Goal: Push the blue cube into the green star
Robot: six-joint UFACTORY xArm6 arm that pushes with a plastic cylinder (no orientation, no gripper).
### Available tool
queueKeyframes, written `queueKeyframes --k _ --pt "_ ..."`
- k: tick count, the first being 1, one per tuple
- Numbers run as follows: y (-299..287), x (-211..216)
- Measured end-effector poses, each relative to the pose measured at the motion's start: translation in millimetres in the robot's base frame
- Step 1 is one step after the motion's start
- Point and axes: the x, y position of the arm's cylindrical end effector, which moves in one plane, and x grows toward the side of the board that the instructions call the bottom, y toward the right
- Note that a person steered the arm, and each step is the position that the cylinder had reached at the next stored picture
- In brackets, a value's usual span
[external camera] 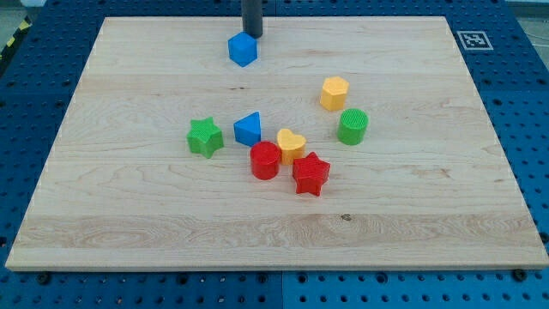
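Camera view: one fixed look down across the worktop (129, 206).
Tool: a plain dark rod with nothing to open or close and nothing held; my tip (252, 35) rests at the view's top, near the worktop's far edge.
Blue cube: the blue cube (243, 49) sits just below my tip and a shade to the view's left, touching it or nearly so.
Green star: the green star (205, 136) lies well apart from the cube, toward the view's bottom and slightly left.
Key relation: tip, cube and star fall almost in one line, with the tip behind the cube, so a push toward the view's bottom-left looks right.
Arm pose: the rod stands upright, its upper part cut off by the frame.
Neighbours: a blue triangular block (248, 129) stands just right of the star and could be clipped.
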Motion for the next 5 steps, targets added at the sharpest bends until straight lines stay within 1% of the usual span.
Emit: queueKeyframes --k 1,2,3,4,5 --pt "-35 15" --pt "-38 18" --pt "-50 14" --pt "-50 -1" --pt "0 -8"
